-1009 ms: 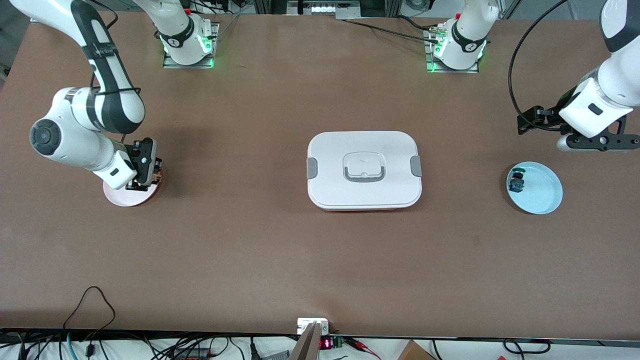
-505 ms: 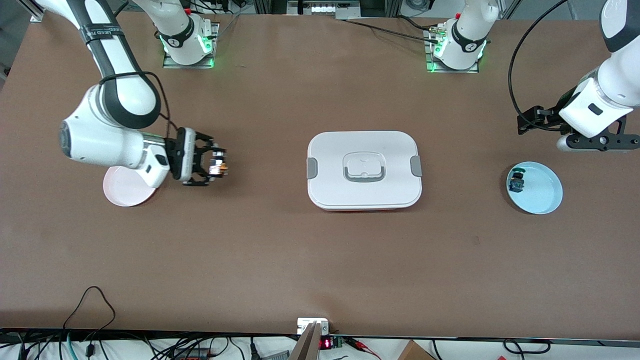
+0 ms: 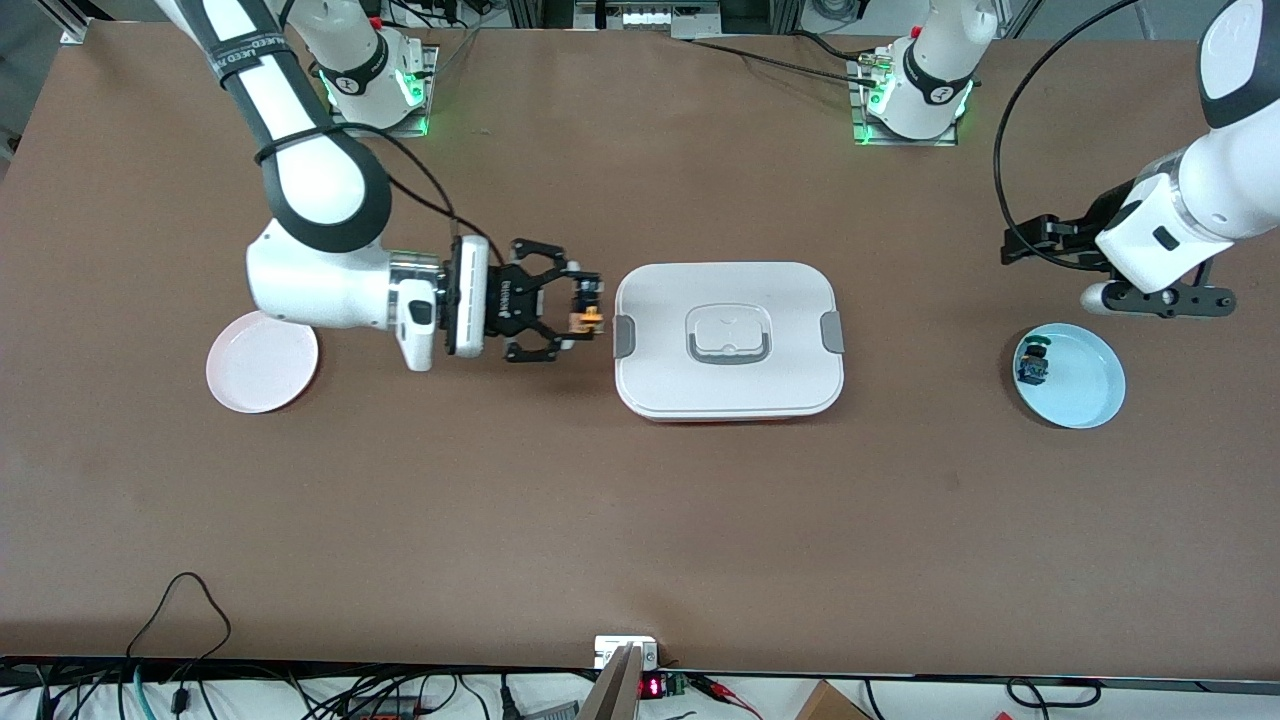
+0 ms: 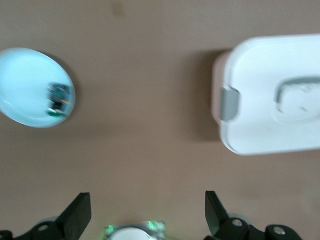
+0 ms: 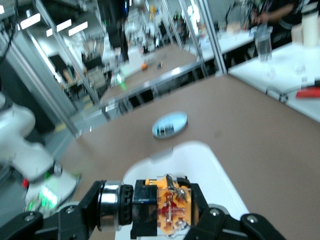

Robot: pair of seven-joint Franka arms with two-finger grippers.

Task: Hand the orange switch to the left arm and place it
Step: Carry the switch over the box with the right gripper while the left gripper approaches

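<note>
Carry step: right pincer [image 3: 583,312] clenched on orange switch [image 3: 590,319] beside box [image 3: 728,400], left pincer [image 3: 1160,297] released above blue dish [image 3: 1090,385]; next, clear the box for handover.

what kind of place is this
Probably a robotics lab: two white arms bolted to a brown table, loose cables along its edge, and metal framing with more workbenches in the right wrist view.
</note>
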